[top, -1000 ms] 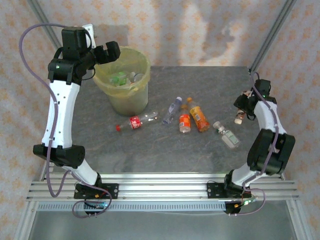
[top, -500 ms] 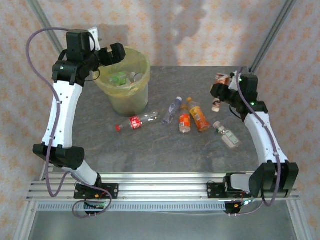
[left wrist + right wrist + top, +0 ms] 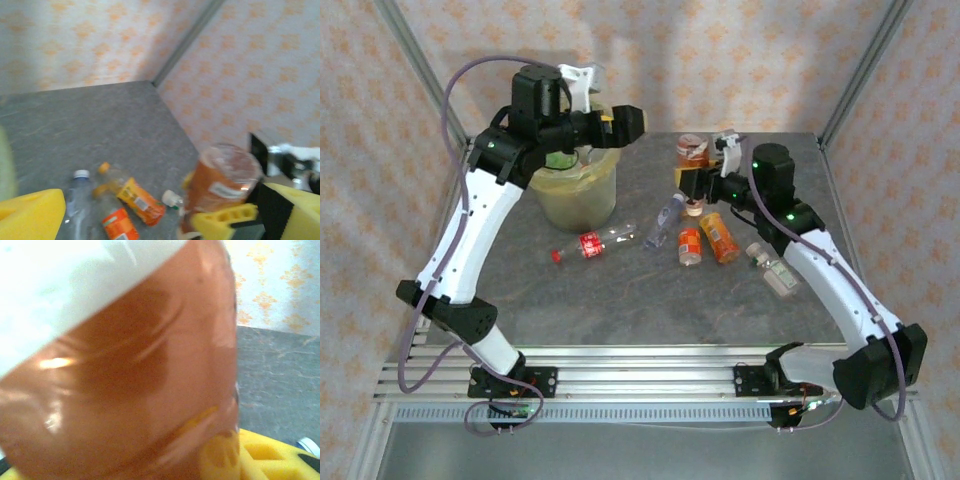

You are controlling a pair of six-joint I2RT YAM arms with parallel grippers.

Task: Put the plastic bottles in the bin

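My right gripper (image 3: 703,183) is shut on a plastic bottle (image 3: 692,152) of brown-orange liquid, held above the table behind the loose bottles. In the right wrist view that bottle (image 3: 125,380) presses against a yellow finger (image 3: 235,455). My left gripper (image 3: 628,120) stands open, just past the right rim of the pale yellow-green bin (image 3: 570,190). From the left wrist the held bottle (image 3: 222,182) hangs ahead between the open yellow fingers (image 3: 30,215). On the table lie a red-label bottle (image 3: 590,244), a clear one (image 3: 665,218), two orange ones (image 3: 690,246) (image 3: 719,236) and a clear one (image 3: 772,268).
The bin holds several bottles under my left arm. Metal frame posts (image 3: 855,75) rise at the back corners, against patterned walls. The rail (image 3: 640,375) with both arm bases runs along the near edge. Bare grey tabletop (image 3: 620,300) lies in front of the loose bottles.
My right arm has swung left and back from the table's right edge, carrying the bottle. My left gripper has swept right across the bin, from its left rim to past its right rim.
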